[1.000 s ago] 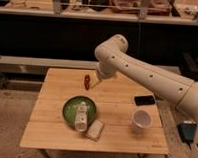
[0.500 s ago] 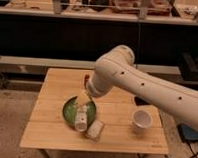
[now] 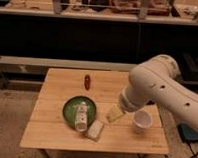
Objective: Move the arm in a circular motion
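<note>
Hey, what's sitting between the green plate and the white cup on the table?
In the camera view, the gripper, the arm's pale yellowish tip, hangs over the table between the green plate and the white cup.

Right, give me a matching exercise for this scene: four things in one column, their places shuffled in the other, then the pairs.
Things
1. red object
2. white bottle
3. white cup
4. gripper, the pale tip of the arm

Places
A. over the table, between the green plate and the white cup
B. lying on the green plate
C. alone near the table's far edge
D. standing upright on the table, beside the gripper

Pairs: 1-C, 2-B, 3-D, 4-A
</note>
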You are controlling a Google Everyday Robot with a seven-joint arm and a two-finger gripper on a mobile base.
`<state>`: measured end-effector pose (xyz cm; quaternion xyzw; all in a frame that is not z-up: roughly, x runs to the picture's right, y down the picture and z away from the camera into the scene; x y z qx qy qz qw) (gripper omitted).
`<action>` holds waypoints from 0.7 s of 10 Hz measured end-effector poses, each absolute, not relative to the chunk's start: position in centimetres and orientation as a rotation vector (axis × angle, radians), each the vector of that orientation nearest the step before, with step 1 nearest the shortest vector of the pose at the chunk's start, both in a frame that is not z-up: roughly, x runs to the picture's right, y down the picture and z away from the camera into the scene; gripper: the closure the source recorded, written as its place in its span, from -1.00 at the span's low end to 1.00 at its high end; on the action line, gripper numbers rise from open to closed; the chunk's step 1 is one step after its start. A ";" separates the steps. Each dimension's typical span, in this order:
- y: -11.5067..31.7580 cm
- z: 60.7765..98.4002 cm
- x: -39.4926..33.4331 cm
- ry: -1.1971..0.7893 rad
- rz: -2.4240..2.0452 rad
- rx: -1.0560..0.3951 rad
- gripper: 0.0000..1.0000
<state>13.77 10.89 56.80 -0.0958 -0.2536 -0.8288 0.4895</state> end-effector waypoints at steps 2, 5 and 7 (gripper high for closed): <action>11.1 56.3 19.1 -0.546 -1.978 -0.366 -0.60; 9.0 60.6 27.0 -0.384 -1.889 -0.505 -0.60; 6.5 66.2 29.5 -0.281 -1.867 -0.543 -0.60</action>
